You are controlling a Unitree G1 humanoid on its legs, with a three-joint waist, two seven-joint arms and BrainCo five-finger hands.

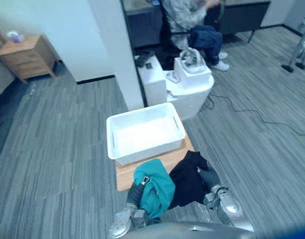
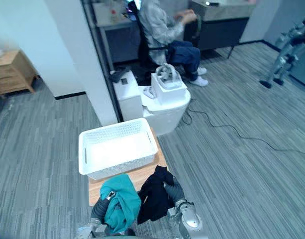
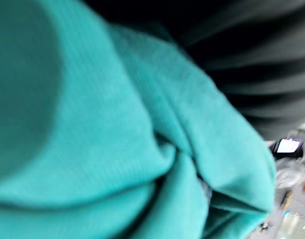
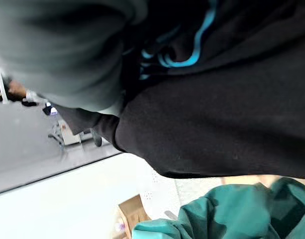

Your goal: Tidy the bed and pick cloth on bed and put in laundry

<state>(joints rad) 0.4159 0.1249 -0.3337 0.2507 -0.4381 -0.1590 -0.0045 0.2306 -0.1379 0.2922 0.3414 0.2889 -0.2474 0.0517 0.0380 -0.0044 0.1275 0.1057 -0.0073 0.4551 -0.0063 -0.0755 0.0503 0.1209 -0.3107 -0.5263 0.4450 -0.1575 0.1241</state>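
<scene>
A teal cloth [image 1: 157, 191] hangs bunched from my left hand [image 1: 144, 180], where a dark fingertip curls over its top fold; the same teal cloth [image 3: 117, 124] lies right against the left wrist camera. A black cloth [image 1: 187, 181] with a blue cord [image 4: 202, 35] is draped over my right hand [image 1: 208, 175], hiding all but its ribbed cover. Both cloths hang side by side above the near edge of a small wooden table [image 1: 125, 174]. Just beyond them on that table stands a white laundry basket [image 1: 147, 149], with nothing in it.
A white pillar [image 1: 112, 45] rises behind the basket. White boxes on a round white base [image 1: 189, 84] stand to its right, with a cable [image 1: 242, 109] trailing across the carpet. A person [image 1: 192, 20] sits at a desk beyond. A wooden nightstand [image 1: 28, 55] is far left.
</scene>
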